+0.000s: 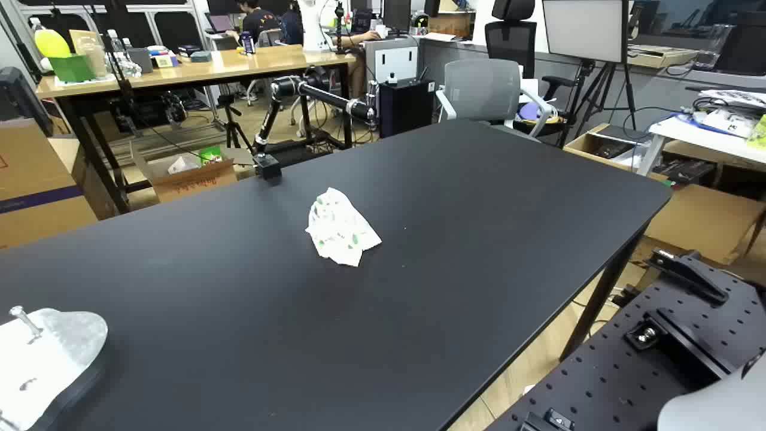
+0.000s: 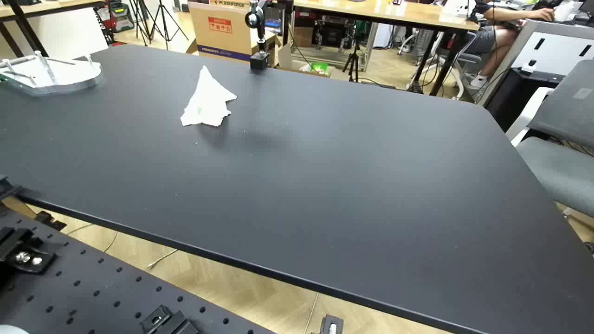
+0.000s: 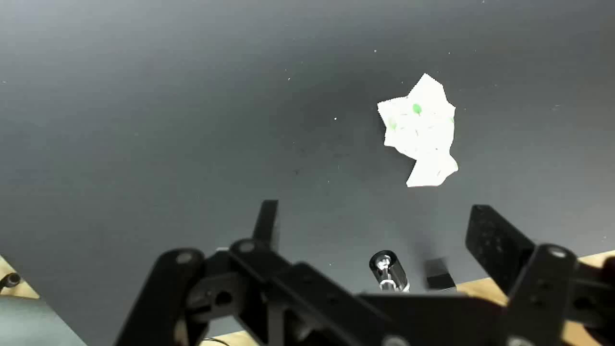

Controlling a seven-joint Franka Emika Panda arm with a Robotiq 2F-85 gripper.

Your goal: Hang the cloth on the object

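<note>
A white cloth point(image 1: 341, 230) with green leaf marks lies crumpled on the black table. It also shows in an exterior view point(image 2: 208, 103) and in the wrist view point(image 3: 423, 129). A grey-white board with upright pegs point(image 1: 72, 341) lies at the table's left; it also shows in an exterior view point(image 2: 76, 69) and is out of the wrist view. My gripper point(image 3: 375, 211) is open and empty in the wrist view, its fingers wide apart. The cloth appears beyond the fingertips, toward the right finger, and is not touched. The gripper is out of both exterior views.
A black jointed arm point(image 1: 326, 96) is clamped at the table's far edge near the cloth; its tip point(image 3: 388, 271) shows between my fingers in the wrist view. A grey chair point(image 1: 483, 90) stands at the table's end. A perforated black mount point(image 1: 598, 359) stands beside the table.
</note>
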